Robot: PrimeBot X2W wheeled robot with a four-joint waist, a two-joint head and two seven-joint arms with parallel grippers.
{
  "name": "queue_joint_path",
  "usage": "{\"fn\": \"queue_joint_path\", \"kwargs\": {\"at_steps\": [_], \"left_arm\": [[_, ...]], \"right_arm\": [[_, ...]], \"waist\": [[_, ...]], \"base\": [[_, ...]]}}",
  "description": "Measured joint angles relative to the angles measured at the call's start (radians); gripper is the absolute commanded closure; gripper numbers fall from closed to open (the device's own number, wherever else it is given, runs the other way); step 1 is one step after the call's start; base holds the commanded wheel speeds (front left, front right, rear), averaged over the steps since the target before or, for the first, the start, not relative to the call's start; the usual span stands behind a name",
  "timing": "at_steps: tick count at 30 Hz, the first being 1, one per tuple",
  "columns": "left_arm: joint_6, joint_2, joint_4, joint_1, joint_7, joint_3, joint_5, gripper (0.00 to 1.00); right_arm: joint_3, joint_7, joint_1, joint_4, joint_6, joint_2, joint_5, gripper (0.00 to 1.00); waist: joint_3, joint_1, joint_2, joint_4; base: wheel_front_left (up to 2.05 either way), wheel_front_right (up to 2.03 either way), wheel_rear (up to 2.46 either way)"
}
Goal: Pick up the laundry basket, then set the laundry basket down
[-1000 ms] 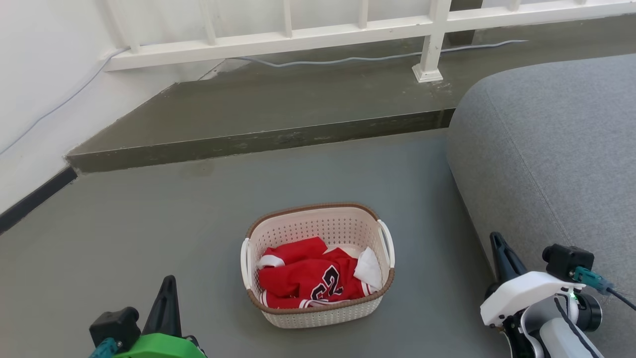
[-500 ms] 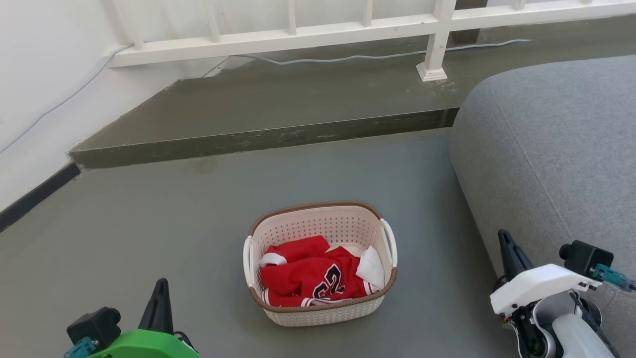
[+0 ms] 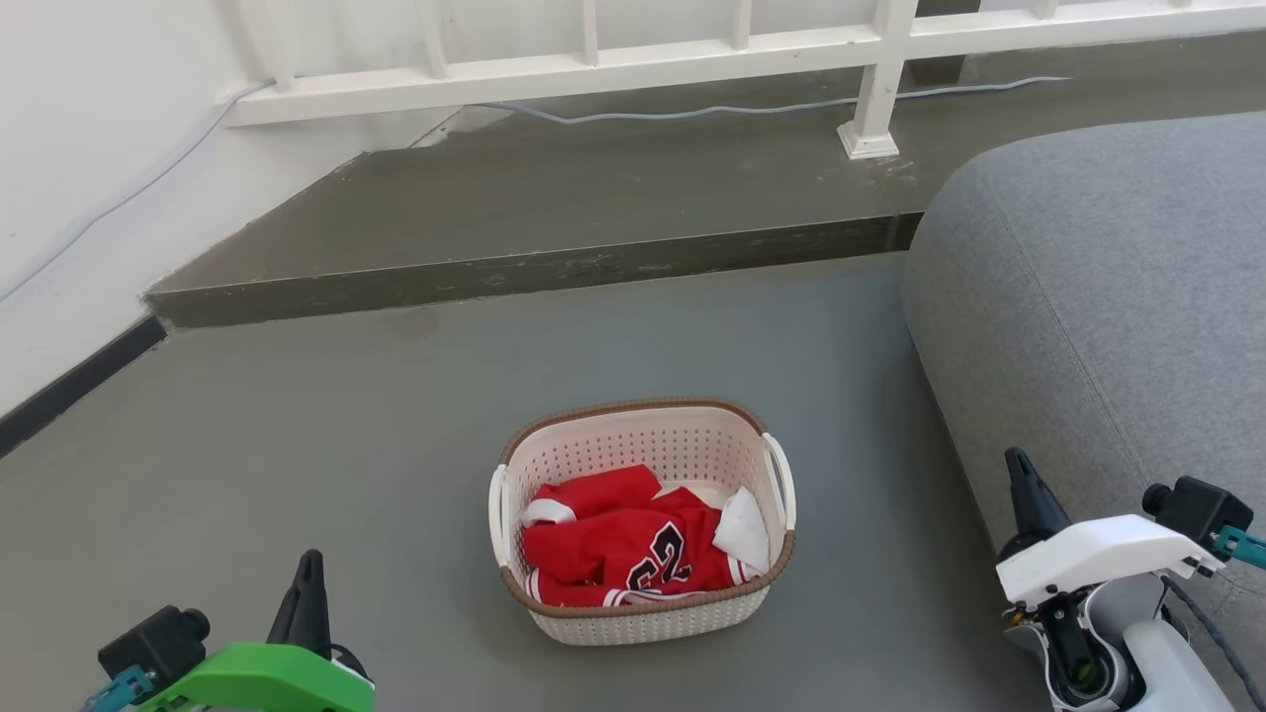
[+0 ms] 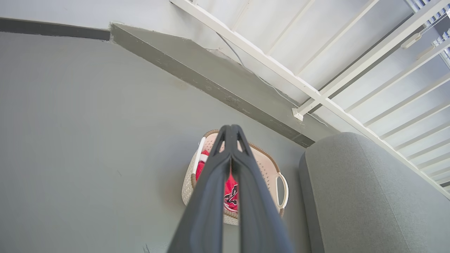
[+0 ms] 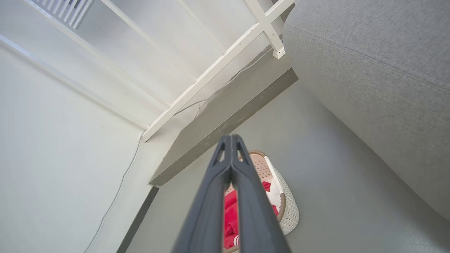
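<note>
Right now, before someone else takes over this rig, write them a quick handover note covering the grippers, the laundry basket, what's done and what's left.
Left gripper: shut, empty, off to the left of the laundry basket, not touching it.
Right gripper: shut, empty, beside the grey sofa, apart from the basket.
Basket: upright on the floor, red jersey inside, both white handles free.
Done: nothing; the basket is not yet picked up.
Left: probably open the grippers, take the handles, lift, then set it down.
</note>
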Motion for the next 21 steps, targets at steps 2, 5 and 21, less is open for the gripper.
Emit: {"fn": "queue_joint_path", "kwargs": {"at_steps": [2,5,21], "left_arm": [[-0.008,0.0,0.001,-0.002,0.002,0.005,-0.022,1.0],[-0.009,-0.001,0.004,-0.003,0.011,0.014,-0.058,1.0],[-0.036,-0.003,0.018,-0.027,0.062,0.054,-0.237,1.0]], "right_arm": [[-0.008,0.01,0.0,-0.003,0.002,0.003,0.022,1.0],[-0.019,0.018,0.0,-0.006,0.007,0.005,0.057,1.0],[-0.076,0.062,-0.001,-0.022,0.032,0.017,0.227,1.0]], "waist": [[0.001,0.0,0.0,0.001],[0.002,0.0,0.0,0.004],[0.007,0.0,0.0,0.015]], "base": [[0.0,0.0,0.0],[0.0,0.0,0.0],[0.0,0.0,0.0]]}}
